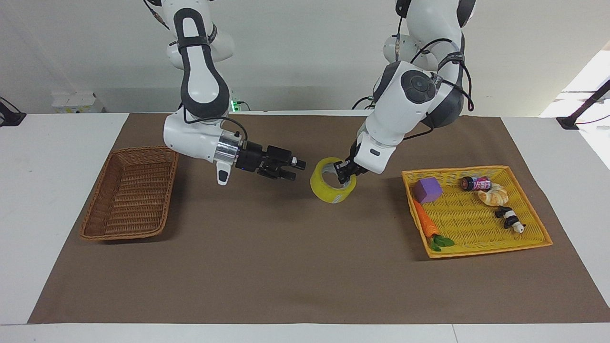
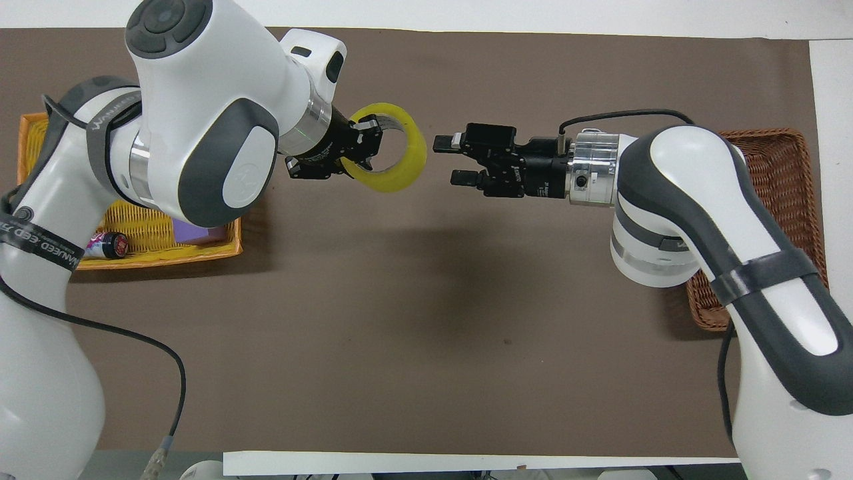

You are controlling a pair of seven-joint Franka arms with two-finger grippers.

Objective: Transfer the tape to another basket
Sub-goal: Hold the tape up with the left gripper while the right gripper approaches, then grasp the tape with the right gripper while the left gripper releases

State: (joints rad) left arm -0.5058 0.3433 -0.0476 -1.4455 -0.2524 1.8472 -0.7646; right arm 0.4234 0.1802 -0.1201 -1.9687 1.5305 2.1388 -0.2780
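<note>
The yellow tape (image 1: 325, 188) hangs tilted in the air over the middle of the brown mat. My left gripper (image 1: 344, 177) is shut on its rim, with one finger inside the grey-white core. In the overhead view the left gripper (image 2: 368, 143) holds the tape (image 2: 414, 155) the same way. My right gripper (image 1: 296, 170) is open and level with the tape, a short gap from its outer side; it also shows in the overhead view (image 2: 446, 160). The brown wicker basket (image 1: 127, 196) sits empty at the right arm's end of the mat, and the right arm partly covers it in the overhead view (image 2: 776, 170).
A bright yellow basket (image 1: 533, 224) at the left arm's end holds a purple cube (image 1: 427, 189), a carrot (image 1: 425, 221), a small bottle (image 1: 475, 183), a croissant (image 1: 493, 194) and a panda toy (image 1: 510, 219). The brown mat (image 1: 286, 267) covers most of the white table.
</note>
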